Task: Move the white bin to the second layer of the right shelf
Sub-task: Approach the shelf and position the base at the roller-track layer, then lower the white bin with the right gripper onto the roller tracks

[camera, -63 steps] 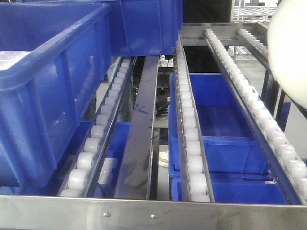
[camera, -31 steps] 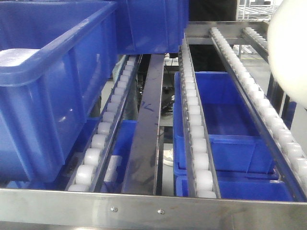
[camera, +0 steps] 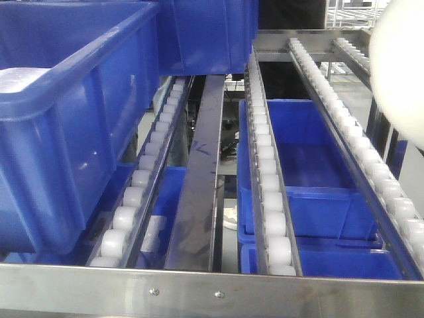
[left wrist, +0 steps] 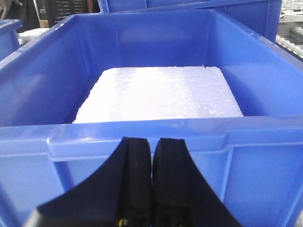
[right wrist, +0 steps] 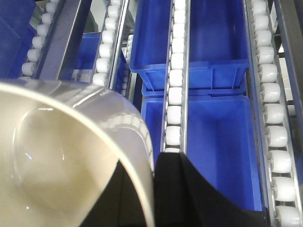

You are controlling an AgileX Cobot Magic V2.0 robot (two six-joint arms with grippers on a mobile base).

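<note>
White bin (right wrist: 71, 142) rim pinched in right hand (right wrist: 149, 189) over roller rails (right wrist: 174, 90), left hand (left wrist: 152, 151) closed, empty, facing blue crate (left wrist: 265, 142)

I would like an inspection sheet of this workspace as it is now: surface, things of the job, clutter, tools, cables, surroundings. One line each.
Surface: the right shelf second layer has sloped roller rails behind a steel front bar.
Job's things: the white bin is held above the right rails and seems not yet set down.
Clutter: a blue crate holding a white foam slab sits on the left rails; lower blue crates lie beneath the rails.
Tools: left tool shut on nothing, facing the blue crate; right tool shut on the white bin's wall.
Cables: dark wires seem to run under the rack.
Surroundings: a wire shelf stands behind, upper right.
</note>
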